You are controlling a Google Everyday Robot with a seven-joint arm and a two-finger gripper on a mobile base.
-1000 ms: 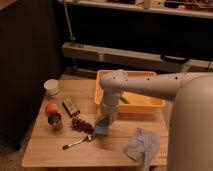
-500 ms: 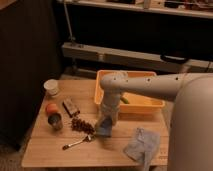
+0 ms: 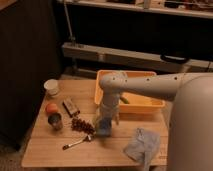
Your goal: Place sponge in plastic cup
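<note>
My gripper hangs from the white arm and points straight down at the middle of the wooden table. A bluish sponge sits below its tip, low on the table top. I cannot tell whether the sponge is held, only touched, or neither. A small see-through plastic cup stands upright at the left, well apart from the gripper. A white cup stands at the table's far left corner.
An orange fruit sits just behind the plastic cup. A brown bar, a pile of dark red berries and a spoon lie left of the gripper. A yellow tray is behind, and a blue-grey cloth lies at front right.
</note>
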